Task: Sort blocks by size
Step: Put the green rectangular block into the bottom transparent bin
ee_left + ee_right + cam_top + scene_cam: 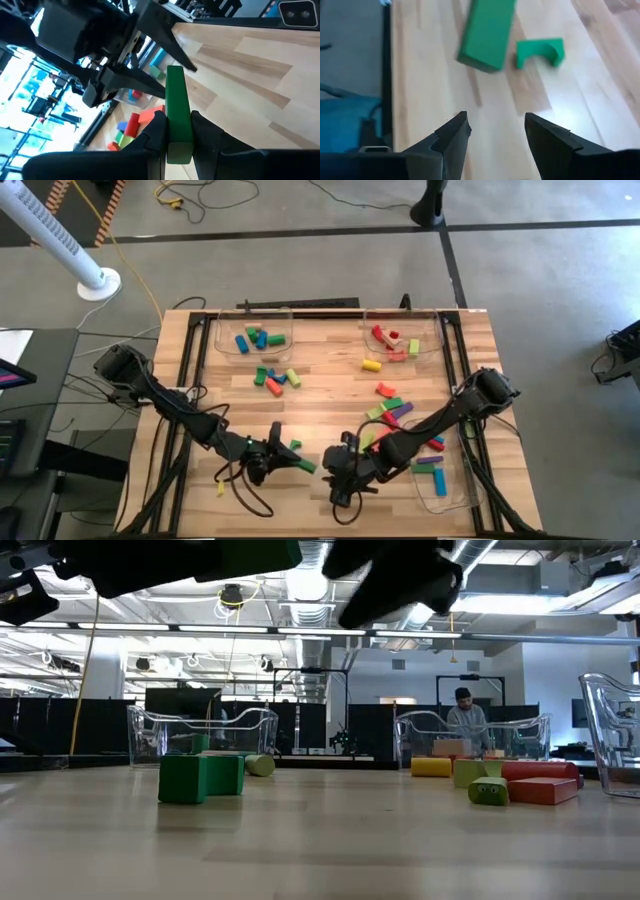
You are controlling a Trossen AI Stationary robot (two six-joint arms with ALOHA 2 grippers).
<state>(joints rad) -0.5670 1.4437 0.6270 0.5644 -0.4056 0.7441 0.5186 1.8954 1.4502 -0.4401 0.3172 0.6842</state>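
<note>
Wooden table (330,370) scattered with blocks (275,375), office behind.

Light wood-plank worktop (330,370) in a black frame. Three clear plastic trays sit on it: far-left tray (252,332), far-right tray (404,333), near-right tray (440,475). Loose blocks lie in two clusters, centre-left (276,376) and right (392,408); a small yellow piece (220,487) lies near-left.

Looking straight down over the whole table (330,395) from high above; level across its top into the room; close, from each wrist, past dark fingers. Shared by both wrist views: one green bar (178,117).
</note>
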